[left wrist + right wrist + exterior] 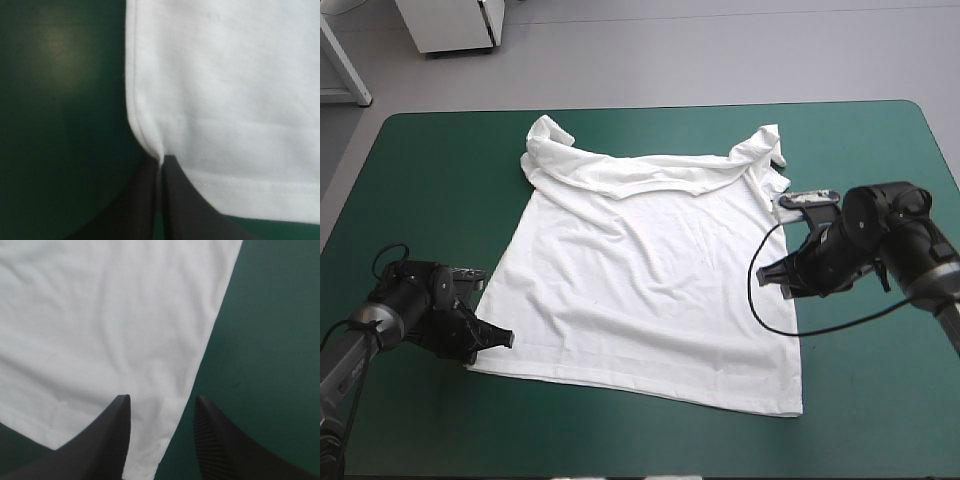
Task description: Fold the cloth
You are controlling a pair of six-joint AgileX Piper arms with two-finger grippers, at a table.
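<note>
T-shirt (640, 290): lies spread flat in the middle of the desk (430, 200), collar end toward the far edge, hem (640, 385) toward me. The body is smooth with shallow creases. The sleeves (548, 135) and collar are rumpled and turned in at the far end.
Left hand (161, 159): clamped on the T-shirt at the near left hem corner. A pinch of hem stands up between my fingertips.
Right hand (161, 399): fingers apart, well above the T-shirt's right side edge, about midway along it. The edge runs between the fingers, one over cloth and one over bare cover. Contact with the cloth: none.
Handling (judgement): thin, light, limp knit. It will sag and trail from any held point and keep no shape, so one corner alone would pull the sheet askew. Not fragile. The ribbed fingers should grip it well.
Where to hold (judgement): hemmed edges and corners, where doubled cloth gives the fingers more to bite on. My right hand needs a matching hold on its side before any lift.
Surface: teal-green cover, flat and matte. Cloth will likely slide over it with some drag.
Room: bare cover on every side of the T-shirt, widest to left and right, enough to lay a fold either way.
</note>
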